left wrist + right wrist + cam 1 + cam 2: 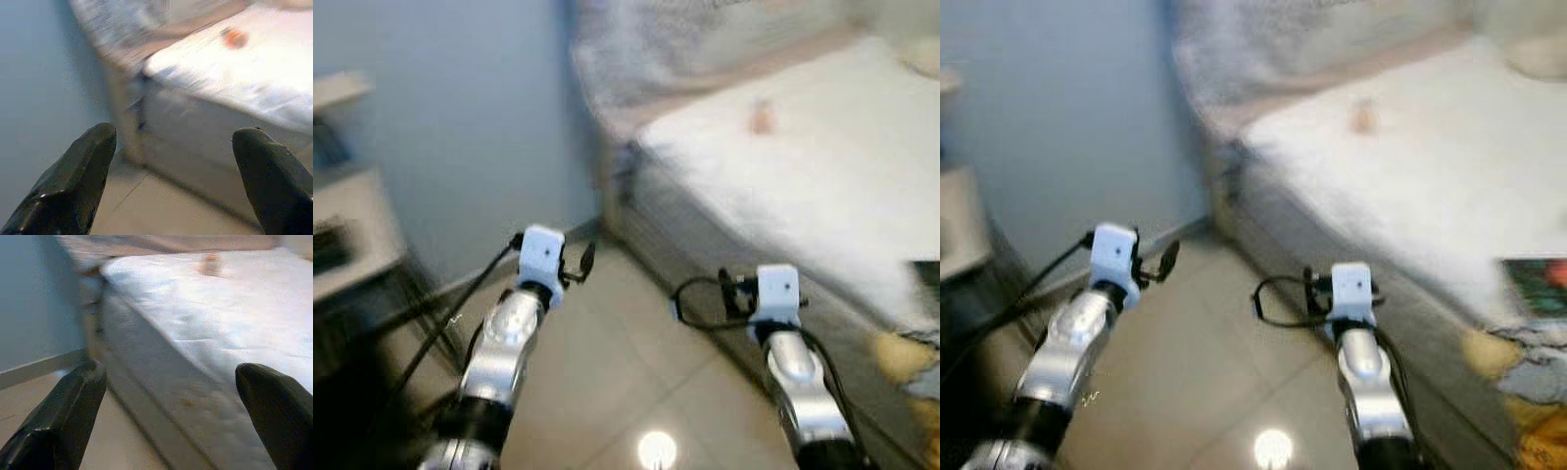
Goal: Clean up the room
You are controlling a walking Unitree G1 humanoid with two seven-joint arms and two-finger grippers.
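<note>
The views are blurred. A small orange object [762,116] lies on the white bed [842,186], far ahead of both arms. It also shows as an orange object [234,37] in the left wrist view and as an orange blur [210,263] in the right wrist view. My left gripper [173,166] is held up over the floor, open with nothing between its fingers, facing the bed's corner. My right gripper [171,406] is open and empty too, close to the bed's side. In the eye views both silver arms reach forward, the left arm [514,328] and the right arm [793,362].
A blue wall [480,127] stands ahead on the left, with a shelf unit [342,225] beside it. Beige tiled floor [626,372] runs between wall and bed. A dark colourful flat item [1538,274] and yellow and grey cloth [1528,387] lie at the bed's near right edge.
</note>
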